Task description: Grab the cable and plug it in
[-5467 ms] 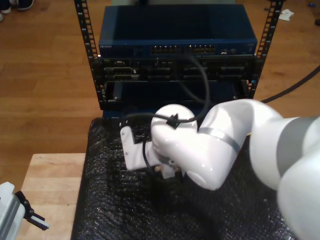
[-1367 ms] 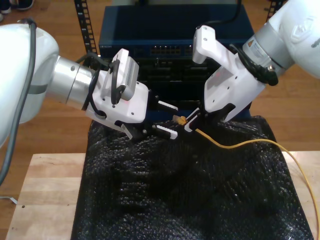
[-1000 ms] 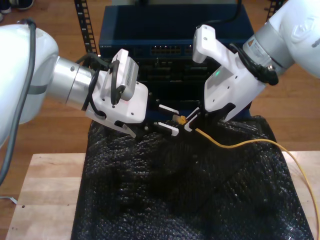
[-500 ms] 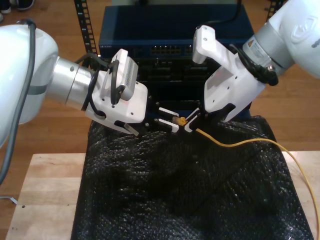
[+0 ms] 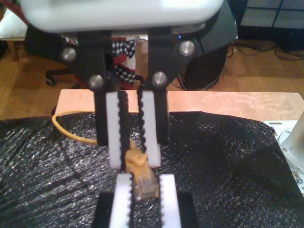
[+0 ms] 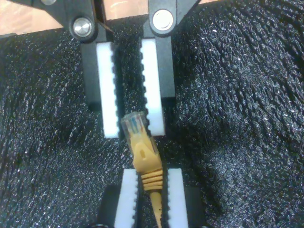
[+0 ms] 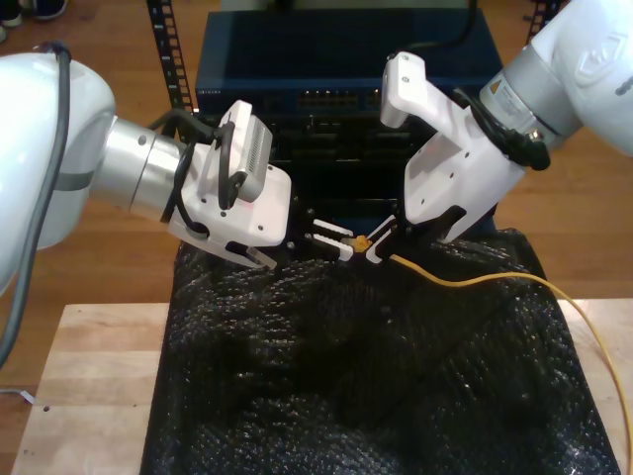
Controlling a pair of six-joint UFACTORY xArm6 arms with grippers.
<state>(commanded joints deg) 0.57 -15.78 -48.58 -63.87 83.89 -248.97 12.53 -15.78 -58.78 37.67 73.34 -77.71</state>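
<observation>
Pinching the cable (image 6: 142, 152) at its boot: my second tool (image 6: 147, 173) | my first tool (image 5: 142, 176): parted, pad ends flanking plug tip

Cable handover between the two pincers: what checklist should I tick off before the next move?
1. My second pincer clamps the cable behind the plug: ok.
2. Plug tip sits between the pads of my first pincer: ok, just inside.
3. My first pincer closed on the plug: not ok, jaws apart.
4. Plug centred between those pads: not ok, it lies near one pad.
5. Cable slack lies free across the black mat: ok.
6. Target port on the rack: cannot tell.
</observation>
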